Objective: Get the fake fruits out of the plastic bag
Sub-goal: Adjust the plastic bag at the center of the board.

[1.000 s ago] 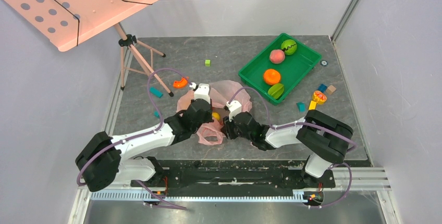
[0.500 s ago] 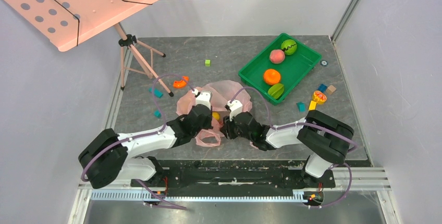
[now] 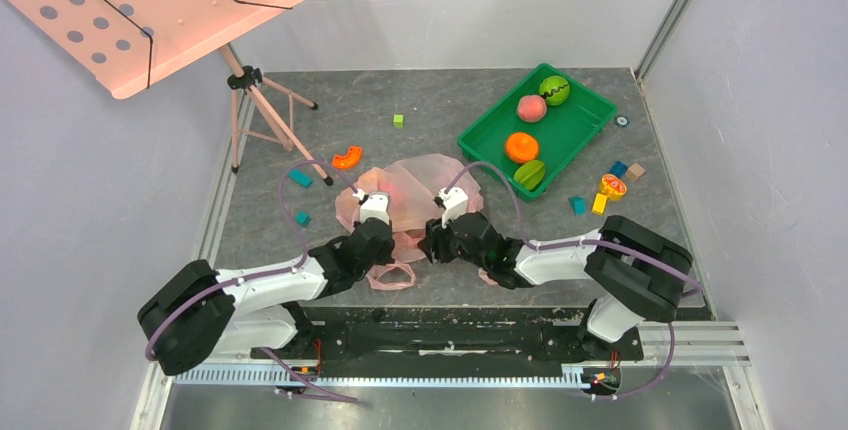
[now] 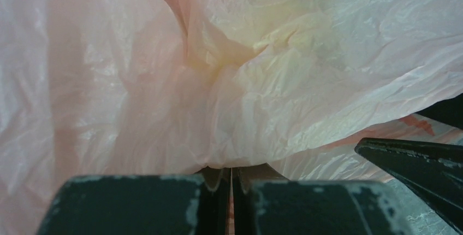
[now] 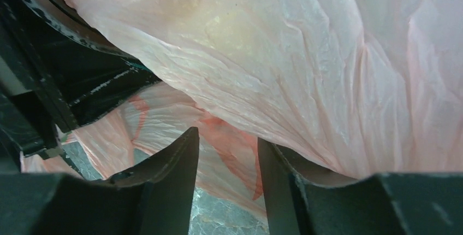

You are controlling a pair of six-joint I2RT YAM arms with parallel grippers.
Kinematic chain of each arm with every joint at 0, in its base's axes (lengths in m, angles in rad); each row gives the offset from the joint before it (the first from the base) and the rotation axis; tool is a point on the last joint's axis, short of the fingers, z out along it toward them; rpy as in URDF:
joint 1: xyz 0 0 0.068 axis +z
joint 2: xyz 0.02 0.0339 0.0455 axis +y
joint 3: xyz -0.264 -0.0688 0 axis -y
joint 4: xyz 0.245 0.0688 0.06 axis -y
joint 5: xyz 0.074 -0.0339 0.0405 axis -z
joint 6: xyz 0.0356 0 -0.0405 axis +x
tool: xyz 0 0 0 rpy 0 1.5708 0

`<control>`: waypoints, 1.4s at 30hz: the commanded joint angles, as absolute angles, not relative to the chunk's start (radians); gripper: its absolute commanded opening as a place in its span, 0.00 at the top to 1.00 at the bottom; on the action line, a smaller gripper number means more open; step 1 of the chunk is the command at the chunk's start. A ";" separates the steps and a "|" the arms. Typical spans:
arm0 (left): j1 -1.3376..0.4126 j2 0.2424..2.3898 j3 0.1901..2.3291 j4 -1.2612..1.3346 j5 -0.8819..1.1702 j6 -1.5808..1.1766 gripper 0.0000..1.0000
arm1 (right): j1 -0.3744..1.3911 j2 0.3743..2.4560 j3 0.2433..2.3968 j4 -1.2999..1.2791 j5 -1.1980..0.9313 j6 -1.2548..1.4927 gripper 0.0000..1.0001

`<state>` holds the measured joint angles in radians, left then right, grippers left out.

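Pink music stand (image 3: 150, 10) far L. Green tray (image 3: 578, 126) far R w/ peach (image 3: 531, 108), green ball (image 3: 554, 89), orange (image 3: 521, 147). Green cube (image 3: 398, 121) btwn.

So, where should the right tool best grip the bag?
Probably the free lower edge of the bag, straight ahead of the open right tool: it hangs as a thin lip the jaws can straddle. Come from the near side.
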<state>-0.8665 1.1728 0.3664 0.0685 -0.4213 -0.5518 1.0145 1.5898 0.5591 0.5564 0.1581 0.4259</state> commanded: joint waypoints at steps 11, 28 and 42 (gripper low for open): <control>-0.871 1.120 0.338 0.093 -0.459 -0.603 0.98 | 1.008 1.696 0.799 0.514 0.199 0.341 0.38; -0.871 1.101 0.324 0.100 -0.446 -0.617 0.98 | 0.928 1.826 0.811 0.675 0.130 0.688 0.04; -0.871 1.099 0.317 0.103 -0.439 -0.623 0.98 | 0.916 1.939 0.841 0.725 0.103 0.723 0.03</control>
<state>-0.8665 1.1122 0.3222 0.0830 -0.4248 -0.5838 0.9241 1.9053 0.8131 0.6888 0.0902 0.7185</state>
